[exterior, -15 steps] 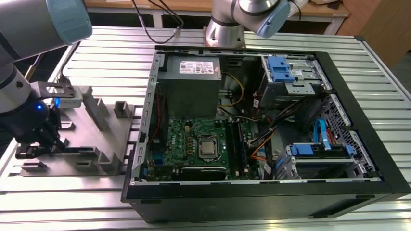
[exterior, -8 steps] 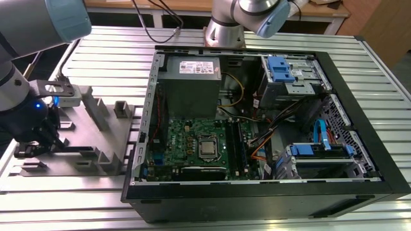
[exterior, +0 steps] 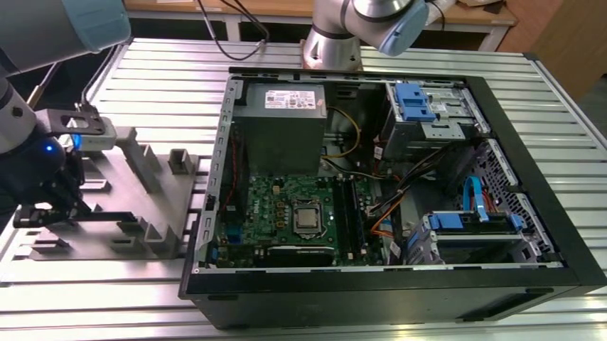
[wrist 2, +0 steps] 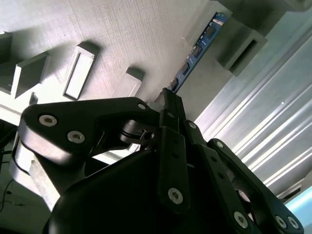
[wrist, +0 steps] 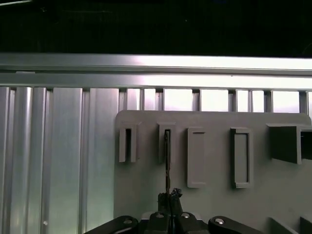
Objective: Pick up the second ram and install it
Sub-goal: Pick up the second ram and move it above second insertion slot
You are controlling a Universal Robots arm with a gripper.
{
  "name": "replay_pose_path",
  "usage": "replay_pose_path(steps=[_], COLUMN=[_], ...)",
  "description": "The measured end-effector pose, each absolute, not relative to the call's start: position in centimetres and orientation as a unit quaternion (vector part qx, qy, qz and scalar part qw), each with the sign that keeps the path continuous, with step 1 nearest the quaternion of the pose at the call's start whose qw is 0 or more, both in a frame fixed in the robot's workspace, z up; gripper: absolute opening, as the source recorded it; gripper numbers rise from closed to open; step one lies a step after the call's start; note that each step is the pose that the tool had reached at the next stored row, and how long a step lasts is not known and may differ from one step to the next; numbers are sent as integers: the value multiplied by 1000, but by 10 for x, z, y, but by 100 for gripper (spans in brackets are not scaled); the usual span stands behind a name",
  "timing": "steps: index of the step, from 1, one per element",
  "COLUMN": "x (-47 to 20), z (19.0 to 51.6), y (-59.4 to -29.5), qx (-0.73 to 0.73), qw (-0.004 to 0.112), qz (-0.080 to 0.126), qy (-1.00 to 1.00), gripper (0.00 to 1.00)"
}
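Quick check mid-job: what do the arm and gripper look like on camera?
The arm is silver-grey tubing with pale blue joint caps. Its wrist is black with a small blue light. The gripper is matte black, built of flat linked bars with rounded ends and silver screw heads.

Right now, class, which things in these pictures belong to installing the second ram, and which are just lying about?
Belong to the job: the second ram, standing in the grey fixture; the gripper, shut on it; the memory slots.
Just lying about: the power supply; the CPU socket; the blue-latched drive cage.
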State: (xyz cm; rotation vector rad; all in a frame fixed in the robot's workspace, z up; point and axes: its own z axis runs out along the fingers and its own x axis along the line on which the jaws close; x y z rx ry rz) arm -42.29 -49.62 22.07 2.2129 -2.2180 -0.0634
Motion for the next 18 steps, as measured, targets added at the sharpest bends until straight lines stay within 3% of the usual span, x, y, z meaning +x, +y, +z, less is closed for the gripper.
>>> replay_pose_path(steps=[18], x=[-423], z=[258], y=[-496], qx=[704], qw=[1], qz=[-19], qy=[-710], gripper=[8])
